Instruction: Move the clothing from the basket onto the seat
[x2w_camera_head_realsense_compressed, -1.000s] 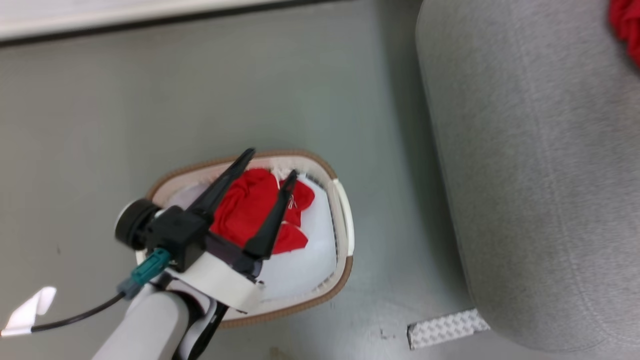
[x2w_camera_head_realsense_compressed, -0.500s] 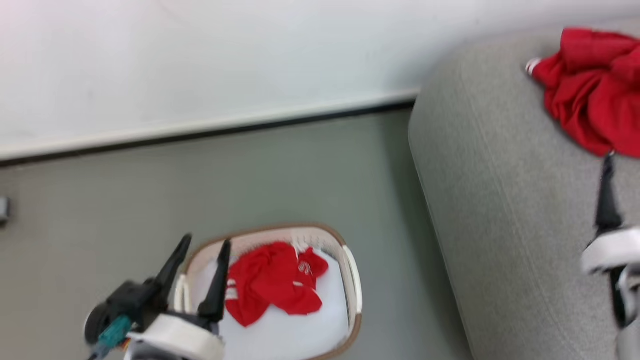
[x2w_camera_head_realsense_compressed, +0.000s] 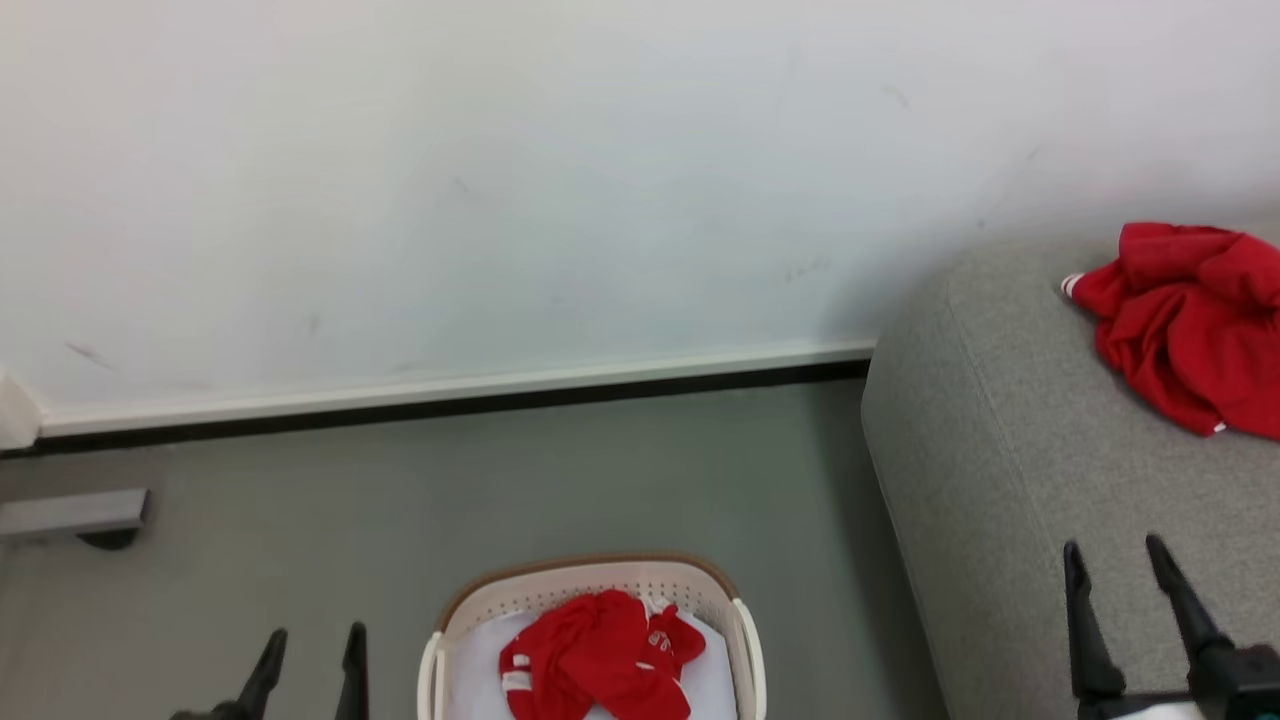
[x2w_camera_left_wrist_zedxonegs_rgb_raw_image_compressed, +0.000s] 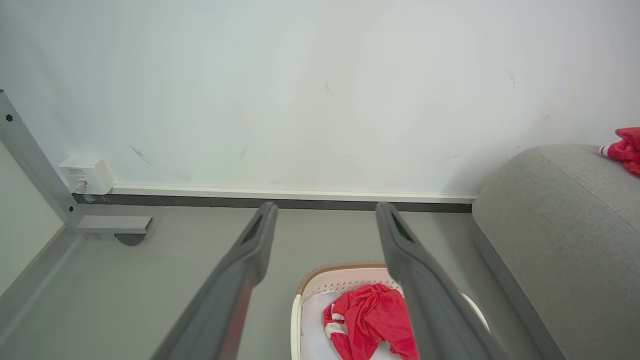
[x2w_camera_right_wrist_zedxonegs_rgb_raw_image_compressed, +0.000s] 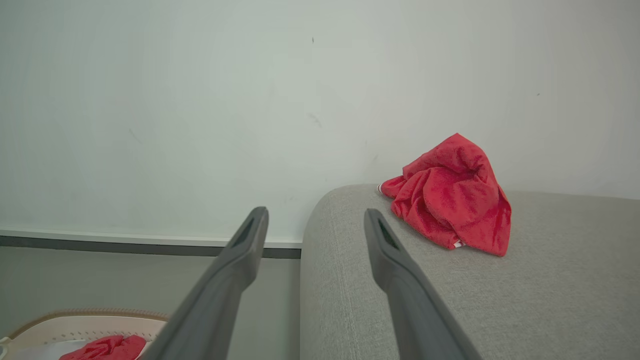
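Note:
The cream basket (x2w_camera_head_realsense_compressed: 590, 575) with a brown rim stands on the floor at the bottom middle of the head view. A crumpled red piece of clothing (x2w_camera_head_realsense_compressed: 600, 655) lies in it on a white lining. A second red garment (x2w_camera_head_realsense_compressed: 1190, 320) lies bunched on the grey seat (x2w_camera_head_realsense_compressed: 1000, 450) at the right. My left gripper (x2w_camera_head_realsense_compressed: 315, 640) is open and empty, left of the basket. Its wrist view looks between the fingers (x2w_camera_left_wrist_zedxonegs_rgb_raw_image_compressed: 325, 207) down at the basket (x2w_camera_left_wrist_zedxonegs_rgb_raw_image_compressed: 340, 272) and clothing (x2w_camera_left_wrist_zedxonegs_rgb_raw_image_compressed: 372, 320). My right gripper (x2w_camera_head_realsense_compressed: 1113, 550) is open and empty over the seat's near part, short of the garment (x2w_camera_right_wrist_zedxonegs_rgb_raw_image_compressed: 452, 195).
A white wall with a pale baseboard (x2w_camera_head_realsense_compressed: 450, 385) runs behind the grey floor. A grey metal frame foot (x2w_camera_head_realsense_compressed: 70, 512) rests on the floor at far left, and a small white wall box (x2w_camera_left_wrist_zedxonegs_rgb_raw_image_compressed: 86, 175) sits by it. The seat's rounded side stands close to the right of the basket.
The head camera has tilted up toward the wall. My left gripper has left the basket, empty, and now sits left of it. The red garment stays inside. My right gripper has come into view.

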